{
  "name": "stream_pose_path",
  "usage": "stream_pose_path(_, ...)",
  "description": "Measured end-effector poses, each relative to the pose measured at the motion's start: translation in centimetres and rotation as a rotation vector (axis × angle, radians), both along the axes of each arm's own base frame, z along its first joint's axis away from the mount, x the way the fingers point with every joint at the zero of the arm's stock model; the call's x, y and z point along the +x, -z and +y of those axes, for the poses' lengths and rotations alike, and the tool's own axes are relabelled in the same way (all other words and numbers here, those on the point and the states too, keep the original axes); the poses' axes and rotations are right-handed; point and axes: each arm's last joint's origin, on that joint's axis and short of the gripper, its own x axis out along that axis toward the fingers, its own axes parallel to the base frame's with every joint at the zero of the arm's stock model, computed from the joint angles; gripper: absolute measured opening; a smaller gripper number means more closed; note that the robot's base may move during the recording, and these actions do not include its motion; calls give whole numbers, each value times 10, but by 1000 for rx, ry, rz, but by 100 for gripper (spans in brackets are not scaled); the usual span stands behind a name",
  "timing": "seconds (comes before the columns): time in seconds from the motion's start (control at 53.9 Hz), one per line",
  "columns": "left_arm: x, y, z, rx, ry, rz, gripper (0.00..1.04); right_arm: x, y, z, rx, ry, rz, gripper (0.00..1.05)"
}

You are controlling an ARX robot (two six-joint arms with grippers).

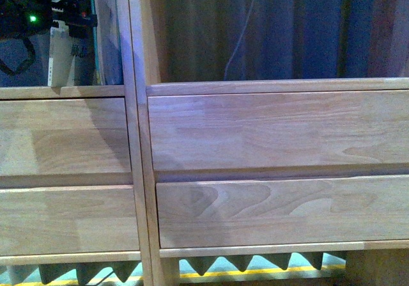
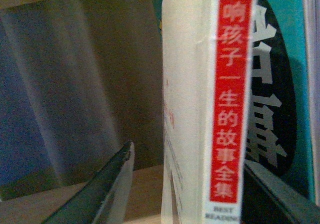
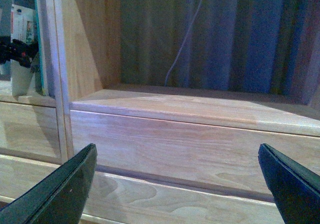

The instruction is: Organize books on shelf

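Within the shelf [image 1: 137,139], the left claw [image 2: 187,156] loosely straddles the white book [image 2: 190,83].

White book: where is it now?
Front view, upper left: the white book stands in the left compartment of the shelf, beside the teal book, inside the open left hand.

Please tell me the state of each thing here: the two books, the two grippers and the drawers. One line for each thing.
white book, upright in the left compartment of the shelf.
teal book, upright next to the white book.
drawers, all four shut.
left gripper, open, its fingers on either side of the white book, one finger apart from it.
right gripper, open, holding nothing, facing the drawers.
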Motion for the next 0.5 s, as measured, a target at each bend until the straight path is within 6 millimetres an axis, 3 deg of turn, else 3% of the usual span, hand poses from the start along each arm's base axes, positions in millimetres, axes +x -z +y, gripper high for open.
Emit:
stream_pose_path(0.223, 0, 5, 1, -3, -3, 4, 99, 0, 0, 0, 0, 0, 0, 98)
stream_pose_path(0.501, -8, 15, 2, -2, 11, 35, 98, 0, 0, 0, 0, 1, 0, 98)
